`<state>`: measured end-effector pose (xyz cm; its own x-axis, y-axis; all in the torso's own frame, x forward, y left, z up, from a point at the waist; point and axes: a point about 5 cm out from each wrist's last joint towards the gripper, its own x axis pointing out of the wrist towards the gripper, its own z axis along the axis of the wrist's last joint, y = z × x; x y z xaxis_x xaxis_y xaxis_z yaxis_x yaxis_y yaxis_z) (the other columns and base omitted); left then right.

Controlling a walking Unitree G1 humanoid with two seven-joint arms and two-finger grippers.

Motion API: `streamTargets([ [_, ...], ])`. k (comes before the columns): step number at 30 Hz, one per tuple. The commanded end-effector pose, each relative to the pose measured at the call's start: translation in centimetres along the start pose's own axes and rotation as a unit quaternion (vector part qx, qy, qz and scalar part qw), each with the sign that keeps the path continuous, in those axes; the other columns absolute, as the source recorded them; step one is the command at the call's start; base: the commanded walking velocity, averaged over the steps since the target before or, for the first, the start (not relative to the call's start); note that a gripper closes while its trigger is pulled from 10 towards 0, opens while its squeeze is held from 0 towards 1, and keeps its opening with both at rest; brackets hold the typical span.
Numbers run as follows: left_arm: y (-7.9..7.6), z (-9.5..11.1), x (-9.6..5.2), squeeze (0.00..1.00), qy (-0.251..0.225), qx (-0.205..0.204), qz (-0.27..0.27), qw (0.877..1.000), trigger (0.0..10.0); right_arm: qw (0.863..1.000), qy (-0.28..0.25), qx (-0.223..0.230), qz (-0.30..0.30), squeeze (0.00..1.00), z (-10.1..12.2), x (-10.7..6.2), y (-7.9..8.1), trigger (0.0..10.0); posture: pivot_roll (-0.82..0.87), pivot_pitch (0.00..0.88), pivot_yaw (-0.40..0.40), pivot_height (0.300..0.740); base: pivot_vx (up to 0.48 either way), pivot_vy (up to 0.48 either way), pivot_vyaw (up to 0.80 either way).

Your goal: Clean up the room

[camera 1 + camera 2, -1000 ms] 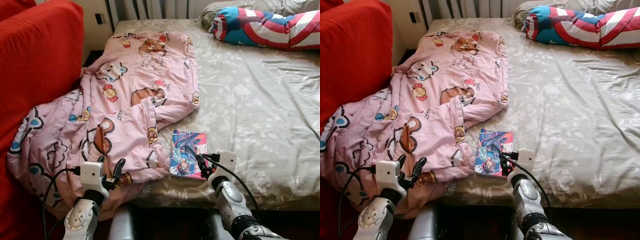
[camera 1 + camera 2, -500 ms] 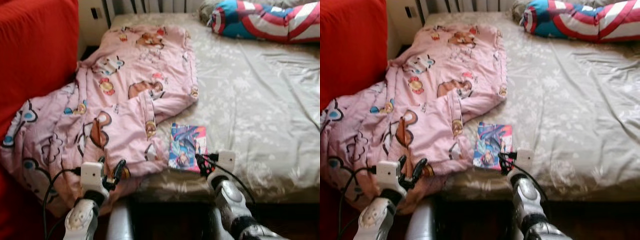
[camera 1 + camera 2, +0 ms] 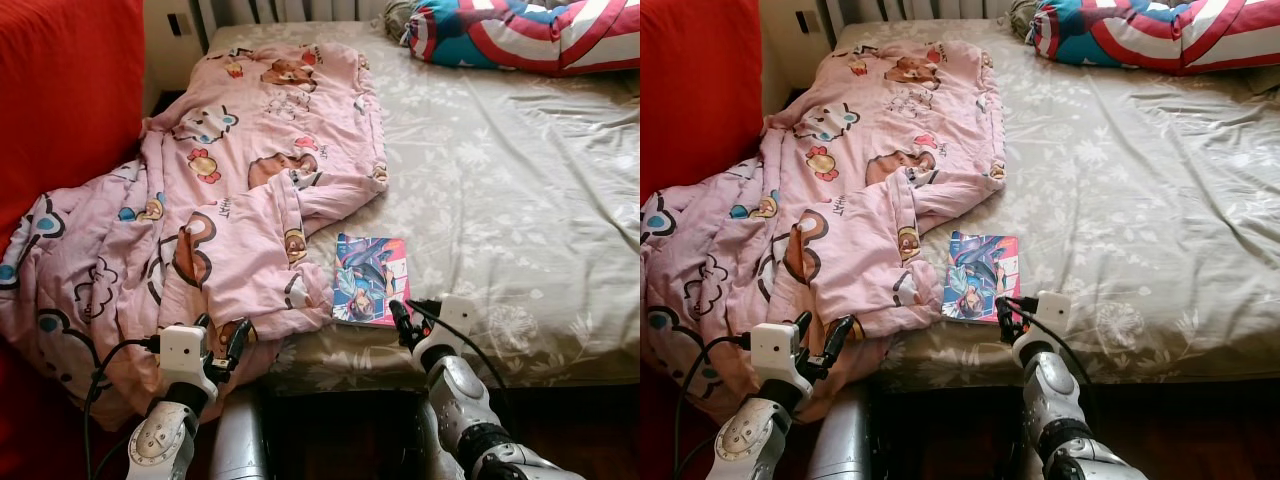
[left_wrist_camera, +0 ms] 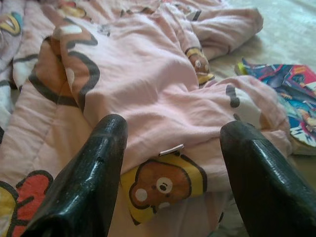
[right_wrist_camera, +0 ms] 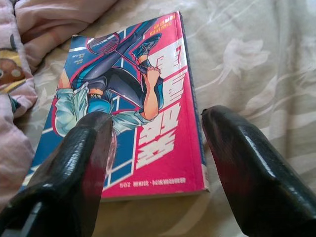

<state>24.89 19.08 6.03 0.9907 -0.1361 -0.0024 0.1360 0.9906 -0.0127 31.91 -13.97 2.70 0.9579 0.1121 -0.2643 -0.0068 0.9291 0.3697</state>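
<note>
A colourful comic book [image 3: 370,278] lies flat on the beige bed sheet [image 3: 520,200], near the bed's front edge. My right gripper [image 3: 408,318] is open just at the book's near right corner; in the right wrist view the book [image 5: 133,113] lies ahead between the two fingers [image 5: 74,173], with nothing held. A crumpled pink cartoon blanket [image 3: 230,180] covers the bed's left side and hangs over the edge. My left gripper [image 3: 222,335] is open at the blanket's near fold [image 4: 163,123], not closed on it.
A red sofa back [image 3: 60,100] stands close on the left. A red, white and blue pillow [image 3: 520,35] lies at the bed's far right. A wall socket [image 3: 180,22] and a grey curtain are behind the bed. The bed's front edge [image 3: 500,375] is right before me.
The whole picture has shifted and was blurred half a second ago, so the camera moved. Both grippers stay open, at about the same places by the book and the blanket.
</note>
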Motion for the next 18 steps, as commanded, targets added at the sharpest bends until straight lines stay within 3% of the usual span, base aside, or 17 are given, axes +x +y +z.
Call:
streamTargets([
  [1,0.3,-0.2,-0.6,0.0,0.01,0.007,0.005,1.0,10.0,1.0,0.01,0.024,-0.004,0.0,-0.4,-0.1,0.0,10.0,0.18,0.196,0.026,0.554,0.0,0.0,0.0],
  [10,0.8,-0.2,-1.9,0.0,0.02,0.012,0.013,1.0,10.0,0.996,0.011,0.087,-0.023,0.0,0.0,0.2,-0.6,10.0,0.21,0.228,0.031,0.554,0.0,0.0,0.0],
  [18,0.9,-0.2,-2.8,0.0,0.027,0.014,0.016,0.999,10.0,0.995,0.014,0.099,-0.013,0.0,0.0,0.2,-0.5,10.0,0.22,0.241,0.036,0.554,0.0,0.0,0.0],
])
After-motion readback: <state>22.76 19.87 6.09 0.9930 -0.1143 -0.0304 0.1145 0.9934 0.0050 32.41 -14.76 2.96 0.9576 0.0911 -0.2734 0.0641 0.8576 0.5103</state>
